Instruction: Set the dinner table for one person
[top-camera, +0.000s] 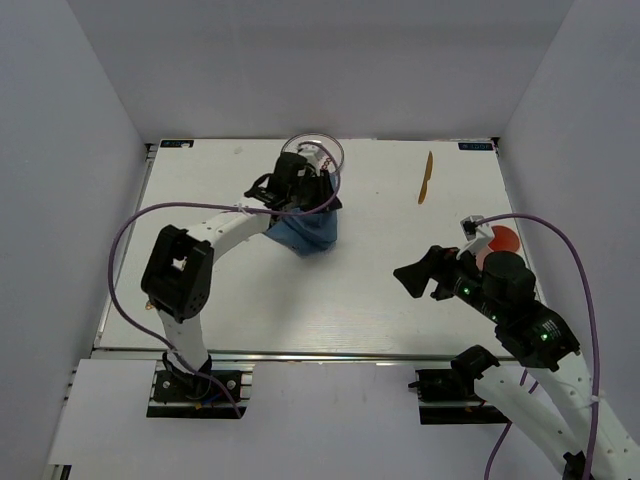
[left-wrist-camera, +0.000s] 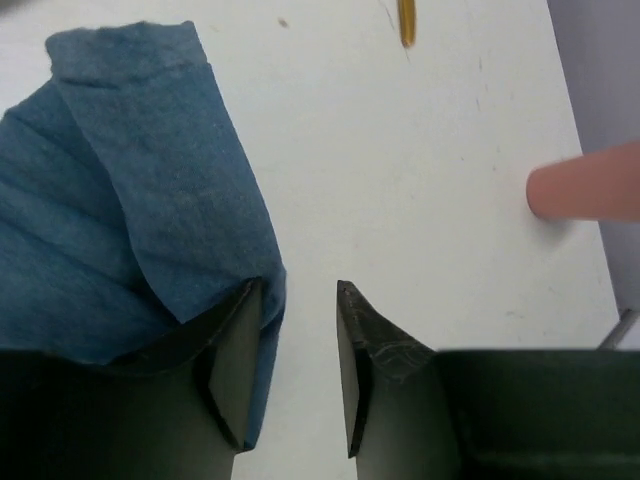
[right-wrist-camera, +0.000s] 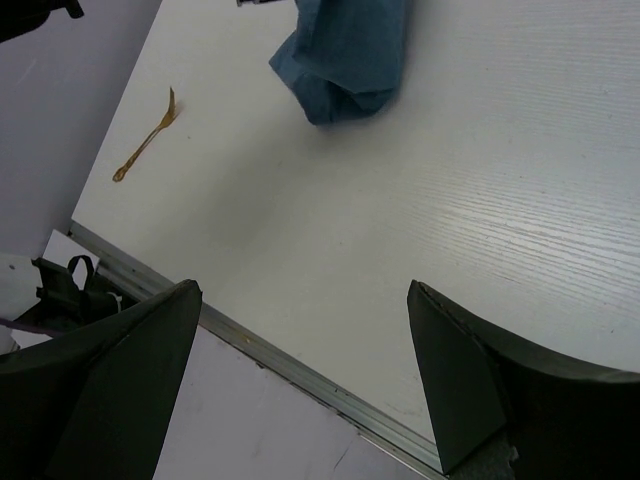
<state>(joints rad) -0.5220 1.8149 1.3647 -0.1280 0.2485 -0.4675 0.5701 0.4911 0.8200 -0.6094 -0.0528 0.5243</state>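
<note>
We see the white dinner table (top-camera: 400, 300) filling the floor between the pale walls, its silver rail along the near edge where both arms are mounted. A crumpled blue cloth placemat (top-camera: 310, 235) lies left of centre toward the far side. The left gripper (left-wrist-camera: 298, 290) sits at the cloth's far edge with its fingers parted, bare tabletop showing between them and cloth bunched against the outer finger. The right gripper (right-wrist-camera: 302, 290) hovers at the right side near the rail, spread wide and holding nothing. A golden knife (top-camera: 426, 178) lies far right, well apart from the placemat. A pink cylinder (left-wrist-camera: 585, 185) lies at the right edge.
</note>
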